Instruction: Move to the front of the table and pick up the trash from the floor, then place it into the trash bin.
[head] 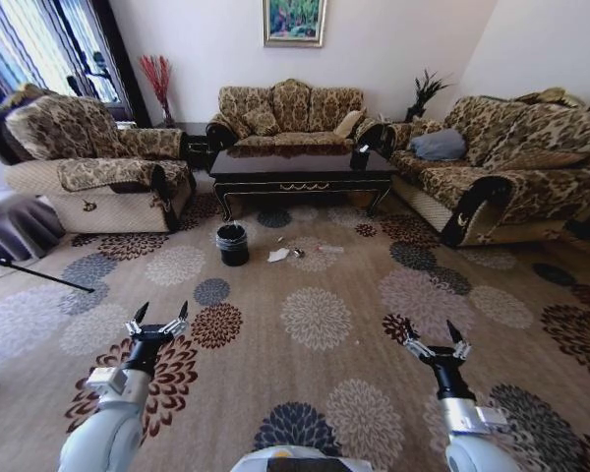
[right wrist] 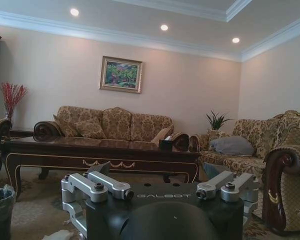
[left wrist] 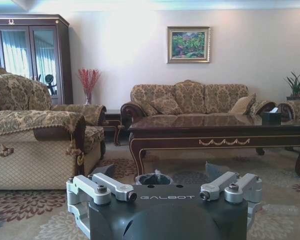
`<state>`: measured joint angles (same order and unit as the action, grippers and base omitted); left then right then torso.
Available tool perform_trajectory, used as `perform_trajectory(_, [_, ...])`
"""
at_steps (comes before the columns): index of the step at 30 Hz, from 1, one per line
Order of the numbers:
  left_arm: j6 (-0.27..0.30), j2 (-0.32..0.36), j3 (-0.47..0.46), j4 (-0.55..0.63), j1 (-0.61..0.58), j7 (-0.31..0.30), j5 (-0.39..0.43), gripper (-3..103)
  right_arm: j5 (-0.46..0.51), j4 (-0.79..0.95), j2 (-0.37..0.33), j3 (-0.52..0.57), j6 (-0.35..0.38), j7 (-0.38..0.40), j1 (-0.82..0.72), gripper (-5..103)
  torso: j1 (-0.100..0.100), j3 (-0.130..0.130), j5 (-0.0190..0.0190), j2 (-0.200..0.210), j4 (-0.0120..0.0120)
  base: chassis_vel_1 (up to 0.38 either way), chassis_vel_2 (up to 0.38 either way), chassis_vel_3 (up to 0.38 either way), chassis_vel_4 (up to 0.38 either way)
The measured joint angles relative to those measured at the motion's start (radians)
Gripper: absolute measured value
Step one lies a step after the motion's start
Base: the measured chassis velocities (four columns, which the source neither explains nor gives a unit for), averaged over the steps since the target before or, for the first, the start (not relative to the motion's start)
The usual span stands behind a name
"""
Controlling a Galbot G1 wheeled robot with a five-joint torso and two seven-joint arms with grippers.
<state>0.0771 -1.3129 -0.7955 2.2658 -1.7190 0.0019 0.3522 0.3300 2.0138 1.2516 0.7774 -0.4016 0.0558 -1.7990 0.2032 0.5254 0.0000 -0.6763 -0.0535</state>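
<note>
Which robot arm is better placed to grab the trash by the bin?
Probably the left, only slightly. The trash lies on the carpet just right of the bin, a bit left of the middle. The left gripper sits nearer than the right gripper. Both are open and far away.

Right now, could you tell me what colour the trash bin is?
Black, with a thin clear bag lining the trash bin; the head view shows it best.
</note>
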Motion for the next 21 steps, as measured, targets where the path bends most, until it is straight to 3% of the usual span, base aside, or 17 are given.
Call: perform_trajectory(21, [-0.018, -0.022, 0.013, 0.008, 0.009, 0.011, -0.013, 100, 0.009, 0.002, 0.013, -0.006, 0.005, -0.003, 0.007, 100, -0.036, -0.056, -0.0001, 0.092, 0.0000, 0.000, 0.000, 0.000, 0.000])
